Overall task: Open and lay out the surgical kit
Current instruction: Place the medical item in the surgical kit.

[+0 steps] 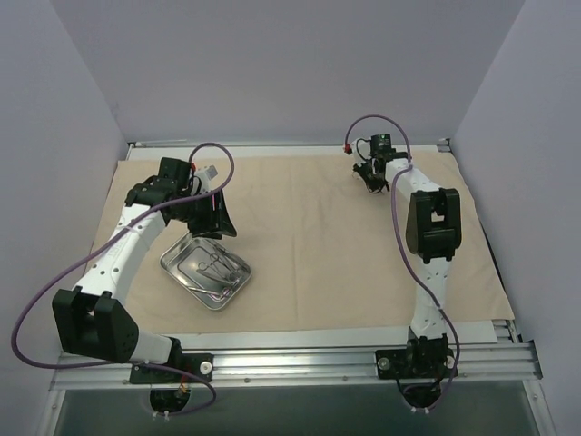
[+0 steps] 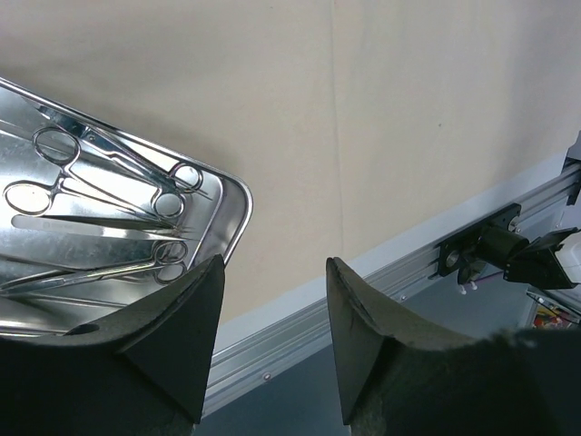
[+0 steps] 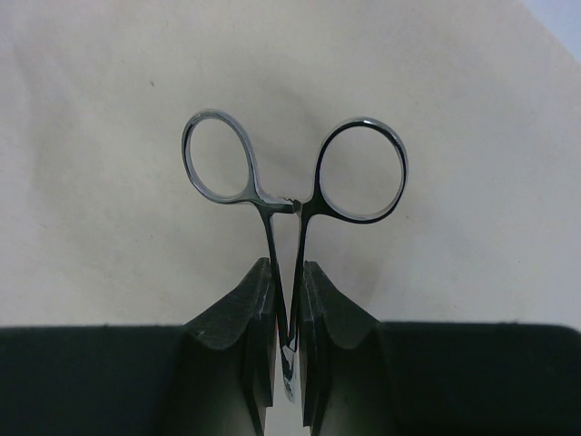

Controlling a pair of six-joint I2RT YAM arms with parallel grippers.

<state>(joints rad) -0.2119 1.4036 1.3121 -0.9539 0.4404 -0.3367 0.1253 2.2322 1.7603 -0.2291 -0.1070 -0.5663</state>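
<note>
- Your cloth wrap (image 1: 318, 245) lies spread flat over the table, its near edge just short of the aluminium rail (image 1: 300, 359).
- The steel tray (image 1: 206, 270) sits on the left part of the cloth, turned at an angle to the table edges.
- Inside the tray you have several thin instruments (image 2: 109, 186) lying flat and overlapping. At least 3 have ring handles, and 1 plain flat strip lies among them.
- Your left gripper (image 1: 213, 218) hangs just beyond the tray's far corner. Its fingers (image 2: 195, 309) are spread apart with nothing between them, and the left wrist view shows the aluminium rail in the gap.
- Your right gripper (image 3: 289, 272) is over the far right part of the cloth, well apart from the tray.
- Its 2 fingers are clamped on the shanks of a ring-handled instrument (image 3: 269, 232), whose 2 finger rings point away from the gripper, side by side.
- You cannot tell from these views whether that instrument touches the cloth.
</note>
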